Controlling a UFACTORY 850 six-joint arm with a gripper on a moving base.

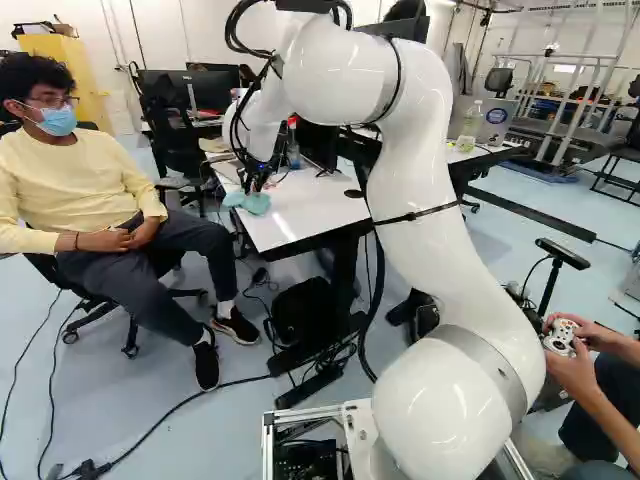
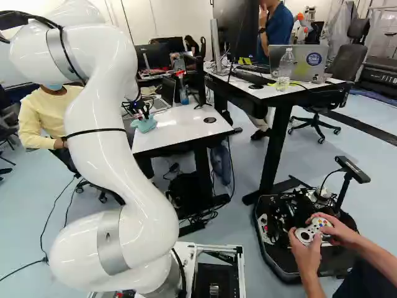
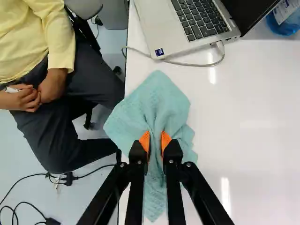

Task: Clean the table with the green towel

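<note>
At the table's left end in the left base view, the gripper (image 1: 254, 183) reaches down to the green towel (image 1: 248, 202). The wrist view shows the gripper (image 3: 155, 143) shut on a bunched fold of the towel (image 3: 152, 101), an orange pad on either side. The cloth spreads out ahead of the fingers and below them, partly past the edge of the white table (image 3: 243, 126). In the right base view the towel (image 2: 145, 123) lies at the near left corner of the same table (image 2: 180, 127).
A laptop (image 3: 187, 23) with a cable lies on the table ahead of the towel, a blue-based bottle (image 3: 281, 23) beyond it. A seated person is close beside the table edge. A second table (image 2: 267, 93) stands to the right. Another person's hands hold a controller (image 2: 313, 230) near the base.
</note>
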